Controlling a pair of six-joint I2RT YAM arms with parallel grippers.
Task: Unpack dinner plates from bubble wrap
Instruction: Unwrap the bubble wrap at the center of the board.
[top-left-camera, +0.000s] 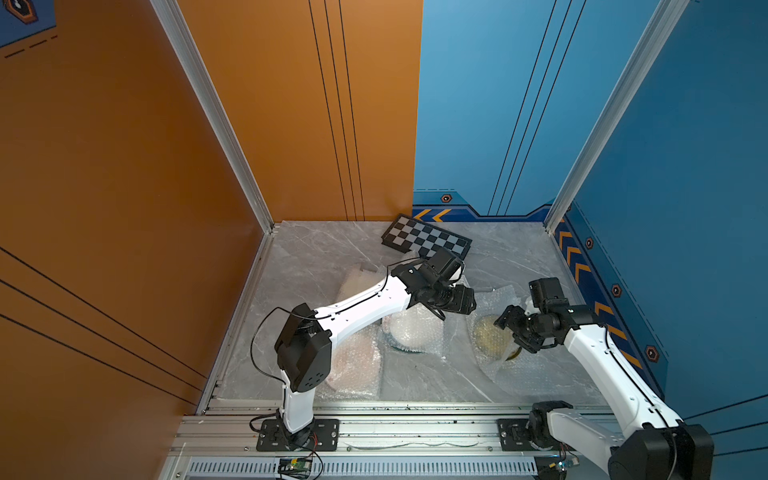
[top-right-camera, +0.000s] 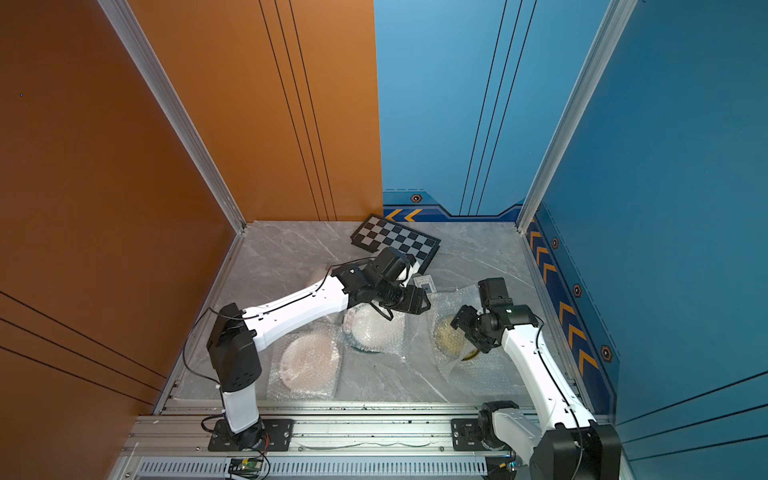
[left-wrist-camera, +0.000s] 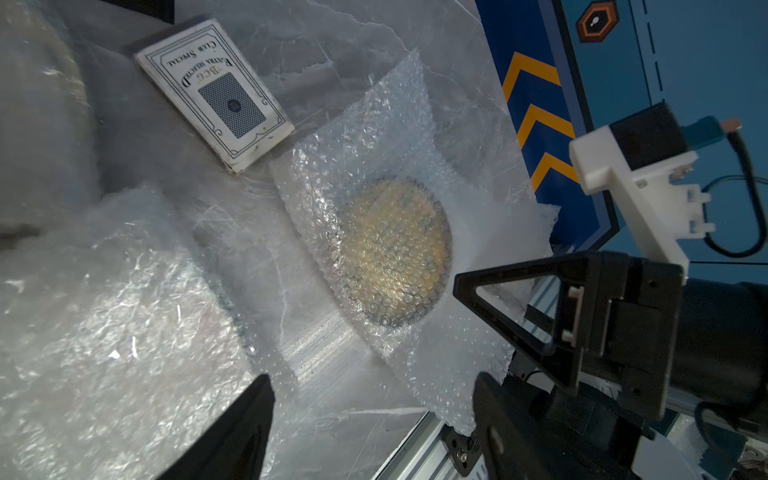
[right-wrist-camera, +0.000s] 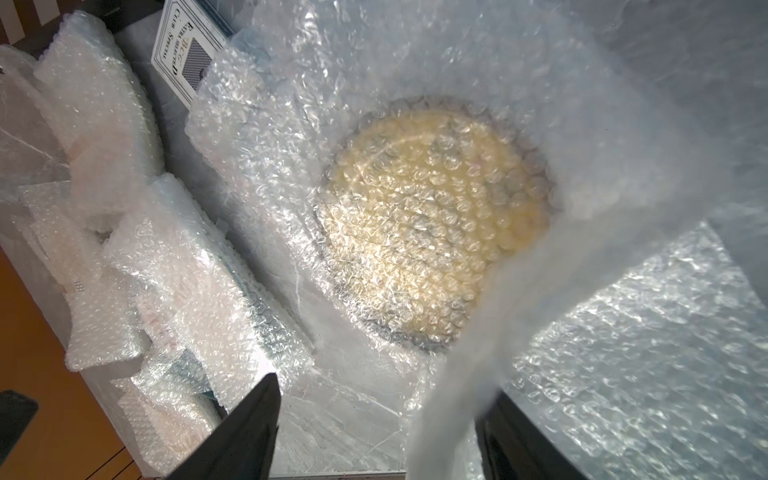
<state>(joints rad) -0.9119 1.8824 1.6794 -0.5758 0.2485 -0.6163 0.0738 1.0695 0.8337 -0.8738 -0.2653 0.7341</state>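
Plate lies flat under wrap on the right of the table. The wrap's long axis runs far-to-near. Right pincer apart, wrap rising between its jaws. Left pincer apart, empty.

Your round ceramic plate is pale yellow with a dark patterned band round its rim, showing through clear, whitish bubble wrap dotted all over with small round bubbles. Your small white card box carries thin dark line borders, dark lettering and a blue cross-hatched rectangle. You also have a flat black-and-grey checkerboard, a grey, white-veined marble tabletop, an orange wall and a blue wall trimmed with orange chevrons.
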